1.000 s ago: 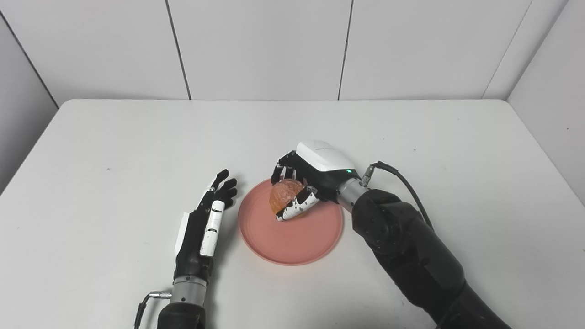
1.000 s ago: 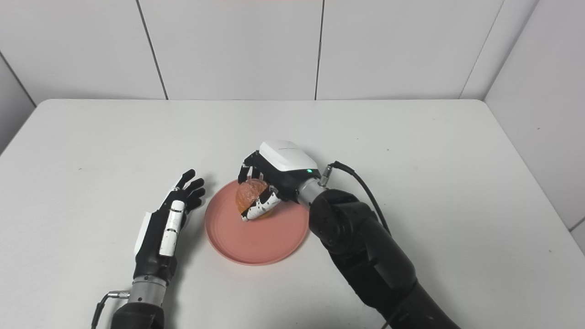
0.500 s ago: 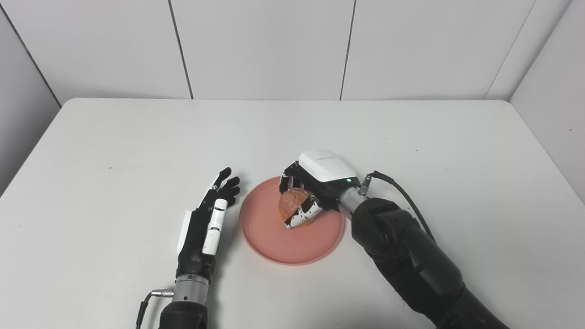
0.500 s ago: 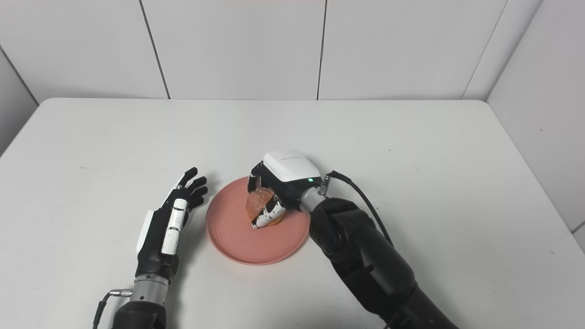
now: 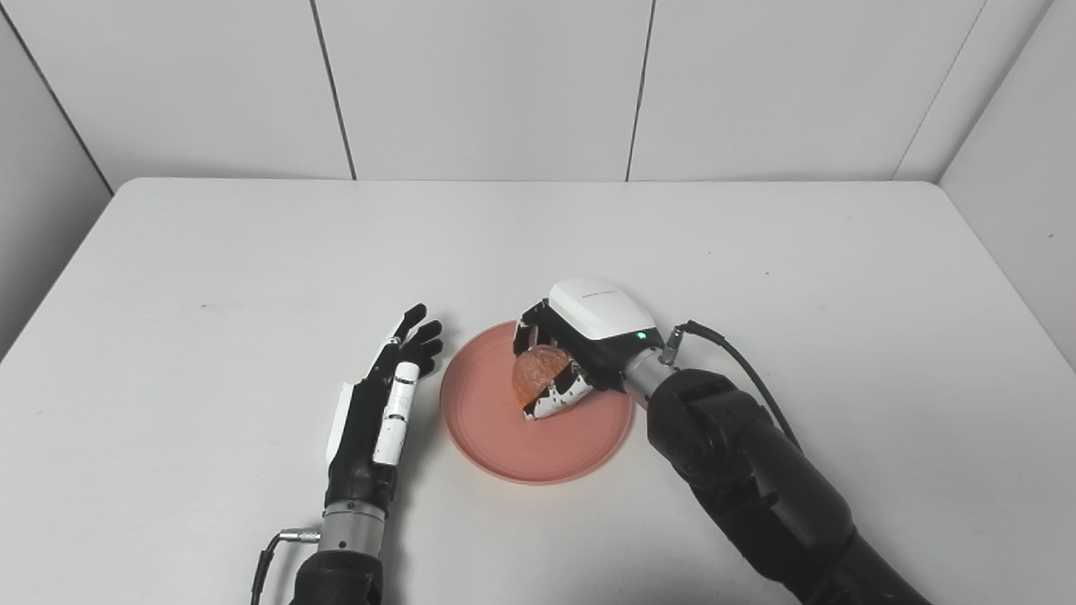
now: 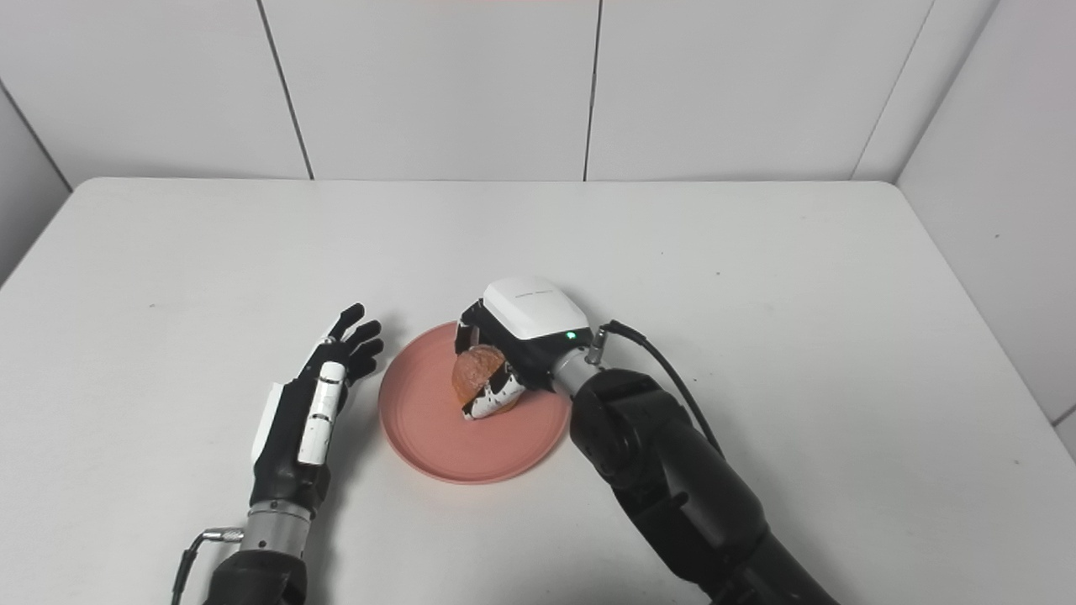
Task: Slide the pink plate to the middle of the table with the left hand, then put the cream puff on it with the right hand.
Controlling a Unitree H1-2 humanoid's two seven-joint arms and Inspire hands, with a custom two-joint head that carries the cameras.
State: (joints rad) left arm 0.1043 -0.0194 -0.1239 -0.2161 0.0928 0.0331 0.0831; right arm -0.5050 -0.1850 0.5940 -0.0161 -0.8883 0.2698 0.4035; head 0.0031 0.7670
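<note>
The plate [image 5: 521, 437] sat near the middle of the table [image 5: 252, 252], so the puff [image 5: 536, 380] could go on it. The right hand [image 5: 580, 344] reached over its far side, fingers [image 5: 556, 395] curled around the puff, low over the plate. The left hand [image 5: 382, 403] lay just beside the rim, fingers loose and straight, holding nothing.

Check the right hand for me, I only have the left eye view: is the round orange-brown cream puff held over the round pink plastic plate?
Observer: Yes; the right eye view too shows the right hand shut on the cream puff, over the pink plate's far half.
Operator: Left hand touching the plate?
Observer: No; the right eye view shows a sliver of table between the open left hand's fingertips and the plate.
</note>
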